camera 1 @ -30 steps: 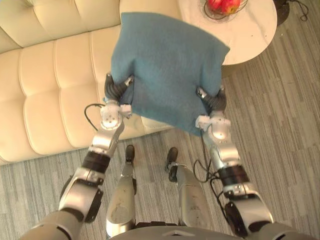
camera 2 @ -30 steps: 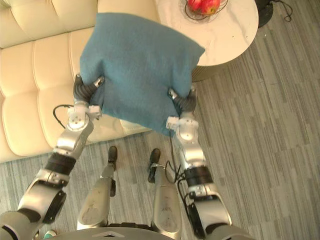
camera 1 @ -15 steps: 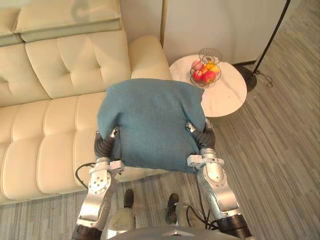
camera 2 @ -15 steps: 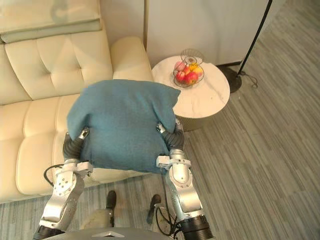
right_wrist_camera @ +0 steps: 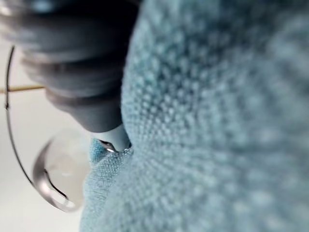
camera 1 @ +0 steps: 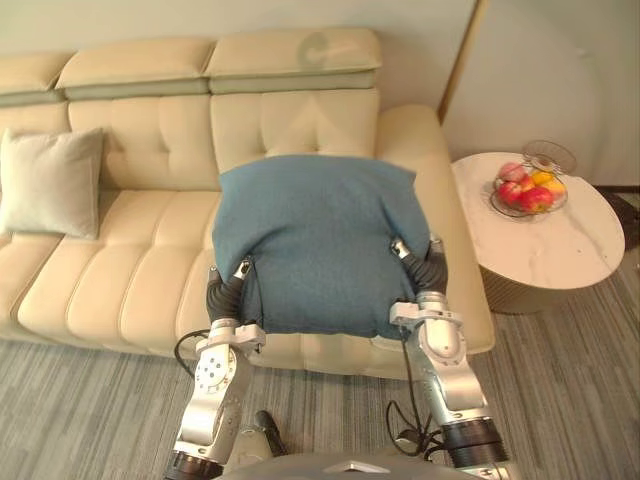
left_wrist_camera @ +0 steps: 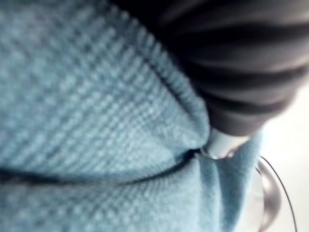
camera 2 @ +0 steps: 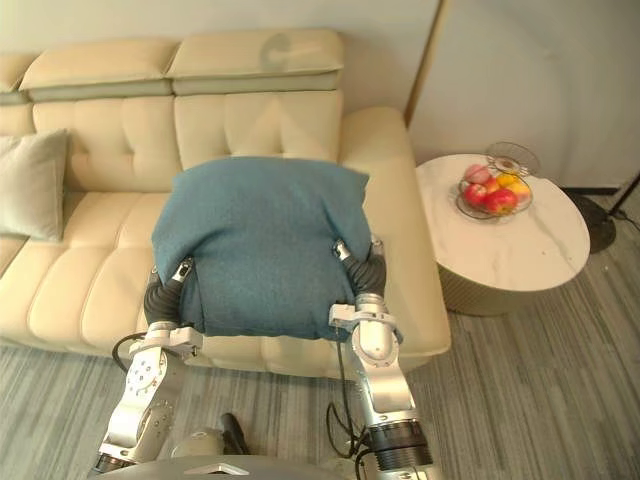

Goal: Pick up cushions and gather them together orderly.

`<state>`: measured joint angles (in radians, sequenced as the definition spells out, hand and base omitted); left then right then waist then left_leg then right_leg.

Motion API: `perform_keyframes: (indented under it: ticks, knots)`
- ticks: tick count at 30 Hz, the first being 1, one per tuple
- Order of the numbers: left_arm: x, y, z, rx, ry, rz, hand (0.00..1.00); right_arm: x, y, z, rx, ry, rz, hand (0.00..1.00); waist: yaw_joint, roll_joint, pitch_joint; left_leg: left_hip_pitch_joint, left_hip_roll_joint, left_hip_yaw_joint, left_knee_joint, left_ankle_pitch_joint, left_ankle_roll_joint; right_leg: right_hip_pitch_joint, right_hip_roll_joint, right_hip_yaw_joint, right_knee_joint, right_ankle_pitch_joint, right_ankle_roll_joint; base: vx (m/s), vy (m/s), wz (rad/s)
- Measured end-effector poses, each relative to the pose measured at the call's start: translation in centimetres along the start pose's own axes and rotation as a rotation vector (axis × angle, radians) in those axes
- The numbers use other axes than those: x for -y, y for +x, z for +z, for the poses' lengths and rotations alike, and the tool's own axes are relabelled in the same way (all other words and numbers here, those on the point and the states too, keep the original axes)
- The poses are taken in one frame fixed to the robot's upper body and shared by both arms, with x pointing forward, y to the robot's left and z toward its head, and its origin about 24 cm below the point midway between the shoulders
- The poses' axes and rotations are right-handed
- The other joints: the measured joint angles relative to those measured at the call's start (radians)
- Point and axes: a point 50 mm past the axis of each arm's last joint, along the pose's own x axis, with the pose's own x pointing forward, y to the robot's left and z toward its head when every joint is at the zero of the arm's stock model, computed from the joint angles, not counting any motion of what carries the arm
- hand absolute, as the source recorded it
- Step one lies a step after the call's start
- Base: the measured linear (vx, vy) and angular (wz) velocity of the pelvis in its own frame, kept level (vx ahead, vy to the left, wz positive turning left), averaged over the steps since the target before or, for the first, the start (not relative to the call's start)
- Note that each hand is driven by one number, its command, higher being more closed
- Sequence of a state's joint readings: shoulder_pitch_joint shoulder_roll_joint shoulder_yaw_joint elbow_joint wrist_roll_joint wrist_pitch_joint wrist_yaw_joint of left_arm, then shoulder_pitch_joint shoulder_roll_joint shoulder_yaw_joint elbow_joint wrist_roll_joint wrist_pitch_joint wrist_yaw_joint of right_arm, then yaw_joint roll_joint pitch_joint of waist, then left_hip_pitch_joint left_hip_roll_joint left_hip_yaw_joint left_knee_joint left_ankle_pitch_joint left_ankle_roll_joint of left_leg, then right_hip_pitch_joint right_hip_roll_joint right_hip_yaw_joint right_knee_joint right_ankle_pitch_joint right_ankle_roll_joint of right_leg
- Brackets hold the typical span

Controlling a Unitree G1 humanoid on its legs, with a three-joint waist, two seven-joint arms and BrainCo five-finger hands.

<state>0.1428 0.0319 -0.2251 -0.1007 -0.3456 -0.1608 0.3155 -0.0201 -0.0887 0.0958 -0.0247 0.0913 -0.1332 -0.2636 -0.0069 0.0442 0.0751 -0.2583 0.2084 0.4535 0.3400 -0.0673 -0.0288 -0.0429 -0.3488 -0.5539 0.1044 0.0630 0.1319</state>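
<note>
A blue knitted cushion (camera 1: 315,240) hangs in the air over the right end of the cream sofa (camera 1: 130,270), carried between both hands. My left hand (camera 1: 228,295) is at its lower left corner and my right hand (camera 1: 425,270) at its lower right edge, each sunk into the fabric. In the left wrist view the dark cover of the left hand (left_wrist_camera: 241,72) presses into the blue cushion (left_wrist_camera: 87,121). The right wrist view has the right hand (right_wrist_camera: 82,72) against the cushion (right_wrist_camera: 217,121) in the same way. A pale grey cushion (camera 1: 50,180) leans on the sofa back at far left.
A round marble side table (camera 1: 550,250) stands right of the sofa, bearing a wire basket of fruit (camera 1: 530,185). A thin lamp pole (camera 1: 460,60) rises behind the sofa arm. Grey striped floor (camera 1: 90,400) lies in front of the sofa.
The camera has tilted up, so more of the sofa and the grey cushion now show. The blue cushion stays between both hands, now over the right seat rather than the sofa's front edge.
</note>
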Motion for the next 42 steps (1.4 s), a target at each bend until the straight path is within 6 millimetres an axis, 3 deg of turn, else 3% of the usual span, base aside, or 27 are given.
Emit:
perform_keyframes:
  ticks: [3,4,5,6,7,8,10,11,12,13,14,16,17,20,21,22,24,25,27,29,30,31,32,33,34,36,42]
  knots:
    - [-1.2,-0.8,-1.8,-0.09,0.021,0.04,1.0,-0.3,-0.8,-2.1,-0.109,-0.012,-0.009,1.0,0.015,-0.008,0.003,-0.084,0.003,-0.032,0.22,-0.145,0.037,0.004,-0.046,0.003,0.043,0.007,0.025,0.0,0.361,0.14]
    - [-1.3,-0.9,-2.0,-0.101,0.024,0.041,1.0,-0.3,-1.0,-2.4,-0.124,-0.012,-0.011,1.0,0.012,-0.013,0.006,-0.085,-0.006,-0.032,0.236,-0.162,0.044,-0.004,-0.065,0.01,0.076,-0.002,0.021,0.03,0.373,0.04]
    - [-1.5,-1.1,-2.5,-0.127,0.033,0.033,1.0,-0.1,-1.5,-3.3,-0.166,-0.02,-0.016,1.0,0.011,-0.022,0.013,-0.083,-0.032,-0.016,0.258,-0.192,0.068,-0.061,-0.12,0.062,0.185,-0.008,-0.017,0.04,0.461,0.0]
    - [-1.6,-1.1,-2.6,-0.141,0.042,0.033,1.0,0.0,-1.7,-3.9,-0.199,-0.027,-0.012,1.0,0.008,-0.028,0.021,-0.077,-0.054,-0.01,0.256,-0.206,0.09,-0.133,-0.149,0.125,0.295,-0.022,-0.132,0.04,0.442,-0.01]
    - [-1.7,-1.1,-2.6,-0.144,0.048,0.03,1.0,0.0,-1.8,-4.2,-0.215,-0.027,-0.012,1.0,0.003,-0.032,0.028,-0.068,-0.063,-0.01,0.25,-0.213,0.098,-0.16,-0.147,0.169,0.346,-0.045,-0.163,0.04,0.358,0.13]
    - [-2.0,-1.1,-2.6,-0.15,0.064,0.021,1.0,-0.1,-2.1,-4.8,-0.244,-0.022,-0.013,1.0,-0.013,-0.044,0.047,-0.038,-0.088,-0.018,0.214,-0.217,0.108,-0.212,-0.072,0.301,0.464,-0.155,-0.089,0.04,0.153,0.22]
    - [-2.0,-1.2,-2.7,-0.155,0.068,0.015,1.0,-0.1,-2.4,-5.0,-0.256,-0.016,-0.016,1.0,-0.022,-0.051,0.057,-0.005,-0.112,-0.019,0.165,-0.21,0.119,-0.246,0.035,0.356,0.491,-0.233,-0.058,0.09,0.103,0.19]
    - [-2.0,-1.3,-2.7,-0.157,0.069,0.01,1.0,0.0,-2.5,-5.0,-0.257,-0.018,-0.017,1.0,-0.031,-0.052,0.058,0.022,-0.137,-0.012,0.121,-0.202,0.127,-0.275,0.117,0.338,0.474,-0.268,-0.07,0.14,0.081,0.11]
    - [-2.0,-1.2,-2.7,-0.156,0.069,0.004,1.0,0.1,-2.4,-5.0,-0.255,-0.02,-0.018,1.0,-0.037,-0.051,0.059,0.044,-0.155,-0.009,0.09,-0.199,0.129,-0.293,0.163,0.306,0.443,-0.268,-0.077,0.15,0.061,0.07]
    - [-2.0,-1.2,-2.7,-0.155,0.071,0.001,1.0,0.1,-2.4,-5.0,-0.255,-0.02,-0.019,1.0,-0.041,-0.051,0.059,0.056,-0.163,-0.006,0.075,-0.198,0.128,-0.3,0.18,0.288,0.421,-0.266,-0.08,0.19,0.06,0.17]
    - [-1.8,-1.2,-2.7,-0.151,0.078,-0.012,1.0,0.3,-2.4,-5.0,-0.254,-0.024,-0.022,1.0,-0.056,-0.041,0.058,0.088,-0.178,-0.007,0.034,-0.191,0.123,-0.309,0.217,0.261,0.367,-0.231,-0.123,0.25,0.05,0.24]
    - [-1.6,-1.2,-2.7,-0.15,0.084,-0.029,1.0,0.6,-2.4,-4.9,-0.249,-0.038,-0.02,1.0,-0.063,-0.033,0.049,0.111,-0.192,-0.018,0.004,-0.183,0.103,-0.3,0.245,0.269,0.299,-0.164,-0.154,0.29,0.027,0.23]
    - [-1.2,-1.1,-2.7,-0.147,0.085,-0.053,1.0,1.2,-2.3,-4.6,-0.234,-0.039,-0.028,1.0,-0.059,-0.016,0.042,0.11,-0.192,-0.043,0.007,-0.184,0.098,-0.285,0.248,0.265,0.297,-0.162,-0.158,0.34,-0.005,0.24]
    - [-0.6,-1.1,-2.8,-0.149,0.08,-0.083,1.0,2.0,-2.9,-4.4,-0.231,-0.044,-0.051,1.0,-0.069,-0.017,0.046,0.121,-0.202,-0.08,0.066,-0.16,0.06,-0.279,0.211,0.225,0.386,-0.205,-0.171,0.3,-0.039,0.34]
    - [-0.5,-1.3,-2.9,-0.155,0.078,-0.092,1.0,2.2,-3.4,-4.5,-0.241,-0.045,-0.057,1.0,-0.065,-0.014,0.049,0.119,-0.183,-0.076,0.151,-0.163,0.059,-0.271,0.226,0.224,0.394,-0.245,-0.156,0.26,-0.15,0.36]
    - [-0.4,-1.6,-3.2,-0.173,0.063,-0.092,1.0,2.6,-4.4,-4.3,-0.241,-0.039,-0.071,1.0,-0.053,0.001,0.054,0.09,-0.12,-0.056,0.363,-0.163,0.049,-0.17,0.246,0.211,0.277,-0.205,-0.173,0.18,-0.126,0.16]
    - [-0.5,-2.5,-3.2,-0.179,0.043,-0.083,1.0,2.8,-5.1,-3.5,-0.219,-0.031,-0.075,1.0,-0.035,0.02,0.049,0.043,-0.032,-0.031,0.53,-0.172,0.048,-0.103,0.279,0.228,0.228,-0.209,-0.18,0.32,0.016,-0.27]
    - [-0.4,-2.8,-2.8,-0.165,0.032,-0.093,1.0,2.9,-5.4,-2.5,-0.185,-0.023,-0.078,1.0,-0.013,0.019,0.042,0.018,0.011,-0.045,0.544,-0.204,0.051,-0.066,0.283,0.253,0.19,-0.209,-0.178,0.32,0.082,-0.49]
    - [0.0,-2.6,-2.1,-0.13,0.019,-0.114,1.0,2.9,-5.4,-1.5,-0.138,-0.015,-0.079,1.0,-0.002,0.014,0.037,-0.018,0.038,-0.089,0.437,-0.224,0.042,-0.054,0.272,0.278,0.166,-0.203,-0.168,0.24,0.099,-0.39]
    - [0.2,-2.4,-1.9,-0.12,0.017,-0.125,1.0,3.1,-5.3,-1.2,-0.124,-0.014,-0.085,1.0,0.0,0.006,0.04,-0.026,0.028,-0.159,0.303,-0.223,0.026,-0.039,0.255,0.299,0.149,-0.192,-0.151,0.23,0.185,-0.36]
    - [0.4,-2.3,-1.8,-0.117,0.018,-0.136,1.0,3.3,-5.3,-1.2,-0.124,-0.018,-0.094,1.0,0.003,0.002,0.039,-0.006,0.008,-0.233,0.143,-0.177,-0.011,-0.037,0.243,0.323,0.147,-0.182,-0.135,0.2,0.249,-0.46]
    - [0.5,-2.4,-1.9,-0.118,0.02,-0.139,1.0,3.4,-5.3,-1.2,-0.125,-0.019,-0.096,1.0,0.006,0.004,0.037,0.013,0.006,-0.258,0.072,-0.126,-0.016,-0.036,0.244,0.333,0.144,-0.178,-0.122,0.22,0.352,-0.63]
    - [0.6,-2.5,-1.9,-0.121,0.022,-0.143,1.0,3.5,-5.4,-1.3,-0.129,-0.023,-0.1,1.0,0.01,0.021,0.027,0.038,0.015,-0.303,-0.036,0.033,-0.02,-0.026,0.258,0.359,0.119,-0.181,-0.079,0.2,0.337,-0.65]
    - [0.4,-2.3,-2.2,-0.132,0.037,-0.141,1.0,3.3,-5.5,-1.9,-0.158,-0.013,-0.108,1.0,0.004,0.006,0.012,0.055,0.003,-0.314,-0.065,0.007,-0.089,-0.022,0.252,0.387,0.086,-0.164,-0.047,0.19,0.34,-0.53]
    - [0.3,-2.3,-2.2,-0.133,0.044,-0.144,1.0,3.2,-5.6,-2.1,-0.169,-0.006,-0.115,1.0,-0.001,-0.014,0.011,0.058,-0.013,-0.305,-0.078,0.015,-0.079,-0.023,0.237,0.39,0.071,-0.149,-0.042,0.14,0.3,-0.35]
    - [-0.4,-2.2,-2.3,-0.14,0.082,-0.146,1.0,2.7,-6.0,-2.4,-0.184,0.02,-0.131,1.0,-0.003,-0.085,0.012,0.085,-0.065,-0.253,-0.114,0.019,-0.071,-0.024,0.186,0.423,0.025,-0.121,-0.026,0.07,0.241,-0.34]
    - [-0.7,-1.8,-2.2,-0.137,0.101,-0.138,1.0,1.9,-4.9,-3.9,-0.23,0.005,-0.104,1.0,-0.004,-0.097,0.007,0.124,-0.113,-0.163,-0.201,0.037,-0.04,-0.077,0.154,0.523,-0.004,-0.09,-0.007,-0.05,0.123,-0.43]
